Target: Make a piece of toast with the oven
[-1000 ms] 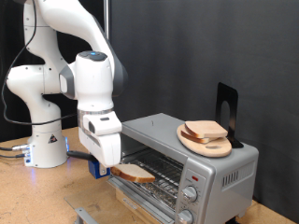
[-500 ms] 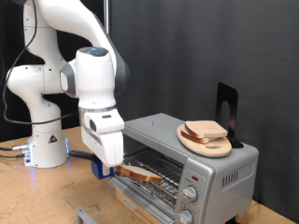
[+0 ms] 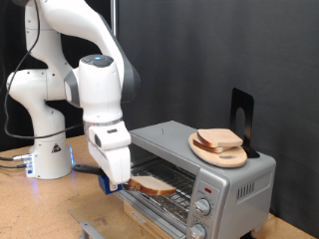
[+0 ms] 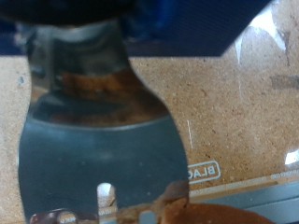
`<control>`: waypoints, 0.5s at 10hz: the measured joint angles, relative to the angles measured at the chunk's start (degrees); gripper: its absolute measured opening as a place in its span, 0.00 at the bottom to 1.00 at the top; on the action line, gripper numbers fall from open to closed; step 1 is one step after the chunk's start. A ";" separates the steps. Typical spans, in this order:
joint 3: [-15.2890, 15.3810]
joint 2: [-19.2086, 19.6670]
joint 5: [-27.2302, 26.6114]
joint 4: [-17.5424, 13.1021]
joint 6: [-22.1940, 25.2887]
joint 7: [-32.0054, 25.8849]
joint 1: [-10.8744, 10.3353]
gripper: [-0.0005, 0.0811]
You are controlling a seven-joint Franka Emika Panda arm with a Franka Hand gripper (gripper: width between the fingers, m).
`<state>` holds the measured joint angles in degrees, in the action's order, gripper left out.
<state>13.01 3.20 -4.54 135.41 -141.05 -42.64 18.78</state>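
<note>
The silver oven [image 3: 214, 177] stands at the exterior view's right with its glass door [image 3: 148, 203] folded down. My gripper [image 3: 119, 185] is at the oven's mouth, shut on a spatula at the near edge of a piece of toast [image 3: 152, 184]. The slice lies almost flat over the wire rack [image 3: 177, 185], half inside. In the wrist view the spatula's metal blade [image 4: 98, 154] fills the middle. The slice's brown crust [image 4: 224, 213] shows beyond it. The glass door [image 4: 234, 103] lies below, with the wooden table showing through.
A round wooden plate [image 3: 205, 151] with two more slices [image 3: 219, 138] sits on the oven's roof beside a black stand [image 3: 242, 114]. Knobs [image 3: 204, 207] and a red light [image 3: 206, 187] are on the front panel. The arm's base [image 3: 45, 149] stands at the left on the wooden table [image 3: 40, 204].
My gripper has moved only a little, and the slice is still at the oven's mouth.
</note>
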 joint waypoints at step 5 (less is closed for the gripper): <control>1.07 1.32 -0.69 -2.20 0.04 3.66 -0.26 0.49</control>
<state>14.08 4.53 -5.23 133.22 -141.01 -38.97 18.53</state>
